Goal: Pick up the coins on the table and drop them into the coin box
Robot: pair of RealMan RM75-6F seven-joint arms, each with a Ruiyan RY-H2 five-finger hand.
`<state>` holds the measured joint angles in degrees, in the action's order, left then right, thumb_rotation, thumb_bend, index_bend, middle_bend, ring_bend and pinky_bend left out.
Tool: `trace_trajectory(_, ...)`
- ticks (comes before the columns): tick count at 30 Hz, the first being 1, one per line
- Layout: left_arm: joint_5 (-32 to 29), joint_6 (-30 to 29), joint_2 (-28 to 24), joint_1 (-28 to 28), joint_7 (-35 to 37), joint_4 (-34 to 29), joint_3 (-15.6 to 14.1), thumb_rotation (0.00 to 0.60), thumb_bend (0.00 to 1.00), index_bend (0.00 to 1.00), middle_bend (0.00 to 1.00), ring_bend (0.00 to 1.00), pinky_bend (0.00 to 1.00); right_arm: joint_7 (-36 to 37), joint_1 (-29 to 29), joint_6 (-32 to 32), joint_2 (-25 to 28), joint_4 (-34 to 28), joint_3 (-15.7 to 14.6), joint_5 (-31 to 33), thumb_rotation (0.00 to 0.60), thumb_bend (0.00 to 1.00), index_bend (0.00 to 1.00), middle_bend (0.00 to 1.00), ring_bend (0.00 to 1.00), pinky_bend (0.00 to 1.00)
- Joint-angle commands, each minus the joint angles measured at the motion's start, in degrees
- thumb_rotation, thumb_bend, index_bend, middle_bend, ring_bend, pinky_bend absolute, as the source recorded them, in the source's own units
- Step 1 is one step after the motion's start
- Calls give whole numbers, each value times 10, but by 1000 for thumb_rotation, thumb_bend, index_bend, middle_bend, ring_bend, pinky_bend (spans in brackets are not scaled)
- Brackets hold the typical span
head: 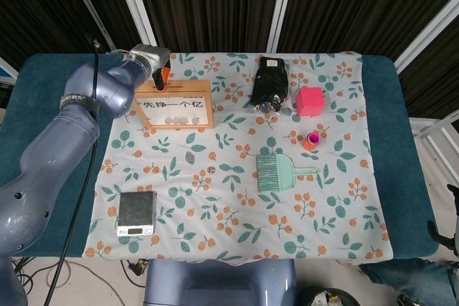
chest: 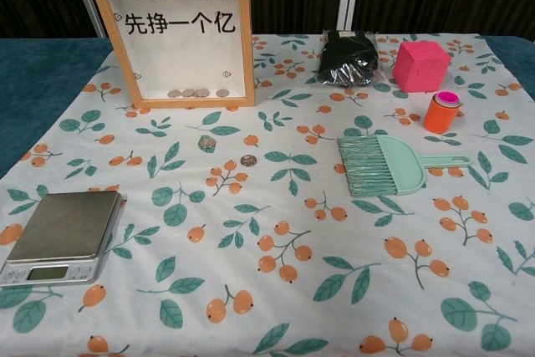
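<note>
the coin box (chest: 182, 35) stood upright at the rear left of the cloth, several coins lying along its window floor. two loose coins (chest: 206, 142) lay just in front of the box. the left hand (head: 159, 74) hovered over the box's top edge; whether its fingers were apart or together could not be determined. a teal brush (chest: 387, 165) lay well right of the box
</note>
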<state>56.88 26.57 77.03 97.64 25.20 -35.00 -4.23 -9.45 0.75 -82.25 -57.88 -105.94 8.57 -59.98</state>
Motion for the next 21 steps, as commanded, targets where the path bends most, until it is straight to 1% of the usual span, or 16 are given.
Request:
trace_trajectory(1,4,1,1,-3,2,1,5,600,812,538,27,0,0,-1,0,0,0,-1,0,2,600,394,161,59,16,0)
trace_trajectory(10,20,4,4,-7,4,3,20,600,812,530,27,0,0,1,-1,0,1,-3,1,5,600,395,161,59,16,0)
trace_trajectory(16,28,6,5,-8,6,3,28,600,801,500,26,0,0,1,0,1,2,-3,1,3,600,394,161,59,16,0)
trace_trajectory(21,36,7,4,-9,10,0,34,600,798,497,26,0,0,1,0,2,3,-3,1,3,600,394,161,58,16,0)
